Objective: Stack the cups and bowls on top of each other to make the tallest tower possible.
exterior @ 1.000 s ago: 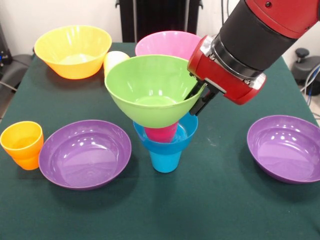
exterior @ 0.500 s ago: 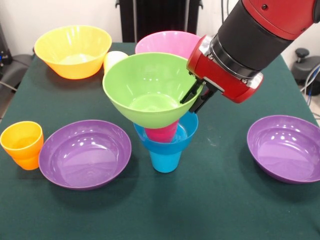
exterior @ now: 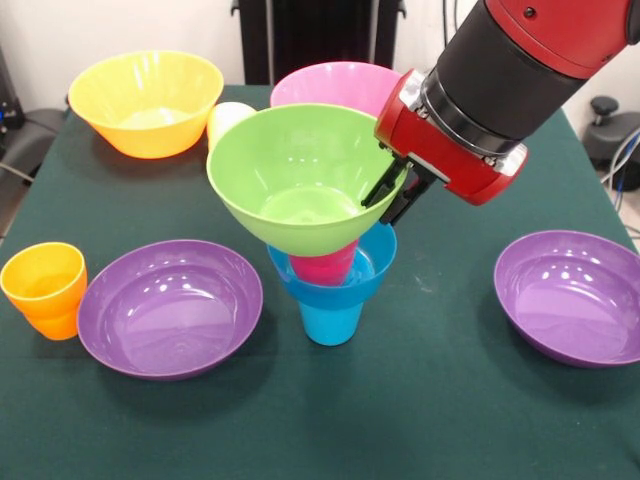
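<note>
The tower stands mid-table: a blue cup (exterior: 331,320), a small blue bowl (exterior: 345,288) on it, a pink cup (exterior: 325,267) in that bowl, and the lime green bowl (exterior: 300,170) on top, tilted with its right rim raised. My gripper (exterior: 392,197) comes in from the upper right and is shut on the green bowl's right rim, one finger inside and one outside. An orange cup (exterior: 45,288) stands at the far left. A yellow cup (exterior: 228,118) peeks out behind the green bowl.
Two wide purple bowls sit at the front, one on the left (exterior: 170,305) and one on the right (exterior: 575,295). A large orange-yellow bowl (exterior: 147,100) and a pink bowl (exterior: 335,88) stand at the back. The table is dark green cloth.
The green bowl has hardly moved, with my gripper on its rim. In the last half second it barely moved.
</note>
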